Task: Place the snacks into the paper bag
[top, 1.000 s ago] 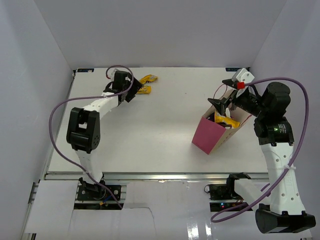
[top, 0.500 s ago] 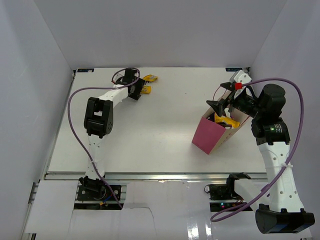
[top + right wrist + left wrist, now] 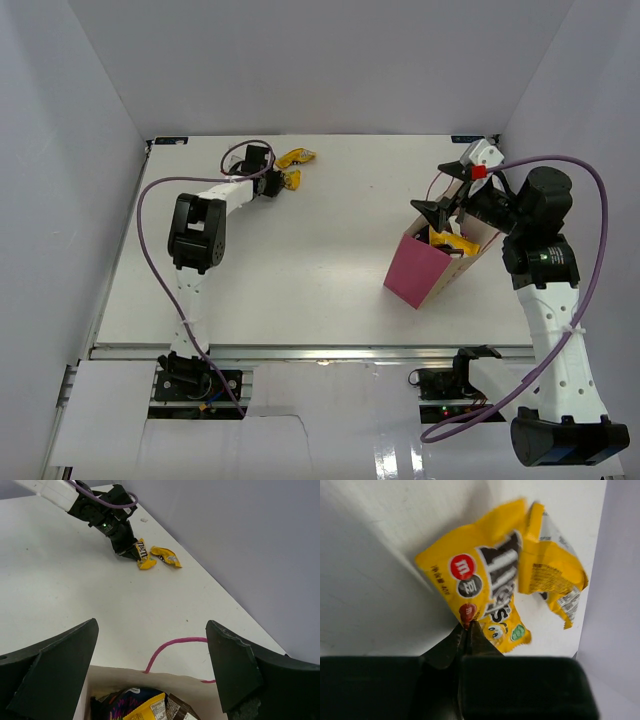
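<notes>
My left gripper (image 3: 468, 627) is shut on the corner of a yellow candy pack (image 3: 480, 585) lying on the table at the far left. A second yellow pack (image 3: 550, 570) lies just beyond it, touching it. From above, the held pack (image 3: 290, 180) sits at the left gripper (image 3: 277, 182) and the other pack (image 3: 297, 157) lies near the back wall. My right gripper (image 3: 150, 630) hangs open over the mouth of the pink paper bag (image 3: 415, 275). Inside the bag are a blue-purple crinkly bag (image 3: 120, 705), a yellow pack (image 3: 147, 711) and a brown bar (image 3: 178, 711).
The paper bag's pink cord handle (image 3: 170, 645) arches between my right fingers. The grey back wall (image 3: 320, 70) rises close behind the two yellow packs. The white table (image 3: 320, 240) stretches between the packs and the bag.
My left gripper has shut on the near yellow pack's corner; one second ago it was open beside the packs. The left arm has reached farther right. The right arm has barely moved.
</notes>
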You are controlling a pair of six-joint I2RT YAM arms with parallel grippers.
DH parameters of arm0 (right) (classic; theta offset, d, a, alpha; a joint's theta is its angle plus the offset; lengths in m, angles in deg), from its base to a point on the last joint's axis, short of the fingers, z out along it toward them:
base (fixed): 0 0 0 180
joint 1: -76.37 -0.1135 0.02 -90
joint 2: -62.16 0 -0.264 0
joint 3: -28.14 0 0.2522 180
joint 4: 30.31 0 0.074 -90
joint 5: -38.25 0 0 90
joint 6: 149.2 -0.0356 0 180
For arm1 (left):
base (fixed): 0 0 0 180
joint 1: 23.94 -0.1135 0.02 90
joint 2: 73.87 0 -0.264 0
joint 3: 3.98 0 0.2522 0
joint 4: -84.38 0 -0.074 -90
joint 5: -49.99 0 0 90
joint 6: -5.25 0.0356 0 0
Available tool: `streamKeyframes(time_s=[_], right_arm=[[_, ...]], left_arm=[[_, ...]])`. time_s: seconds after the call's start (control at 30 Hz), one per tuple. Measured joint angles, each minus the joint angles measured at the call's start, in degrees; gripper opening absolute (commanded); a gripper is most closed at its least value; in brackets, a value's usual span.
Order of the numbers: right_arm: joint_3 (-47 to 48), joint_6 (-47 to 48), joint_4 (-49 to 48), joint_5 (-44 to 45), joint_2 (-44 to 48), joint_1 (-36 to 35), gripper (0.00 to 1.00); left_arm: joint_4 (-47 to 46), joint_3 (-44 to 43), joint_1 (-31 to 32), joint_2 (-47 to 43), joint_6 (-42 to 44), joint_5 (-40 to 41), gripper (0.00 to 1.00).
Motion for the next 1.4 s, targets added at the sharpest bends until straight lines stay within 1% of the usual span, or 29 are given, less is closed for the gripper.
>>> streamKeyframes(time_s=[0.1, 0.2, 0.3, 0.33, 0.37, 0.5, 0.63, 0.73, 0.83, 1.0, 1.13, 1.23, 1.27, 1.3, 1.4], right_arm=[[0.0, 0.0, -0.8, -2.6, -0.3, 0.0, 0.96], [0.0, -0.9, -2.1, -5.1, -1.2, -0.5, 0.98], [1.2, -2.8, -2.7, -6.3, -4.0, -2.4, 1.0], [2.0, -3.5, -2.6, -6.3, -5.7, -3.6, 0.96], [2.8, -4.1, -2.5, -6.3, -6.8, -4.4, 0.95], [9.6, -7.9, -0.3, -3.1, -17.1, -13.0, 0.92], [15.6, -13.9, 2.7, 1.9, -26.0, -21.1, 0.87], [17.4, -21.8, 2.6, 6.7, -31.6, -25.2, 0.88], [17.4, -29.1, 2.6, 10.7, -36.2, -27.0, 0.89], [17.6, -39.3, 2.2, 11.8, -41.6, -28.6, 0.89], [17.5, -44.8, 0.5, 10.8, -43.3, -29.9, 0.88], [17.2, -48.0, -2.2, 8.8, -43.6, -30.4, 0.74], [16.7, -48.9, -3.3, 8.0, -43.6, -30.5, 0.65], [16.3, -49.6, -4.1, 7.3, -43.6, -30.6, 0.62], [14.7, -51.6, -6.4, 5.4, -43.6, -30.6, 0.58]], left_arm=[[-7.1, 8.1, -0.5, -3.2, 2.0, -2.1, 0.0], [-14.9, 20.2, -1.3, -9.7, 7.2, -5.1, 0.0], [-22.4, 33.4, -2.1, -17.8, 13.8, -11.0, 0.0], [-25.0, 36.4, -2.3, -20.0, 15.7, -13.2, 0.0], [-27.5, 39.5, -2.6, -22.4, 17.6, -15.6, 0.0], [-37.4, 49.2, -3.1, -31.4, 24.6, -25.6, 0.0], [-45.3, 56.8, -3.1, -38.7, 28.3, -34.2, 0.0], [-48.9, 61.4, -3.0, -43.2, 30.0, -39.3, 0.0], [-50.2, 64.3, -2.9, -47.3, 30.8, -43.3, 0.0], [-52.2, 65.8, -2.3, -53.8, 31.4, -47.9, 0.0], [-53.2, 66.6, -1.3, -57.7, 31.3, -50.6, 0.0], [-53.5, 67.8, -0.7, -59.9, 30.9, -51.8, 0.0], [-53.5, 68.2, -0.4, -60.5, 30.6, -52.1, 0.0], [-53.5, 68.5, -0.2, -61.0, 30.3, -52.2, 0.0], [-53.5, 69.2, 0.4, -62.4, 29.6, -52.4, 0.0]])
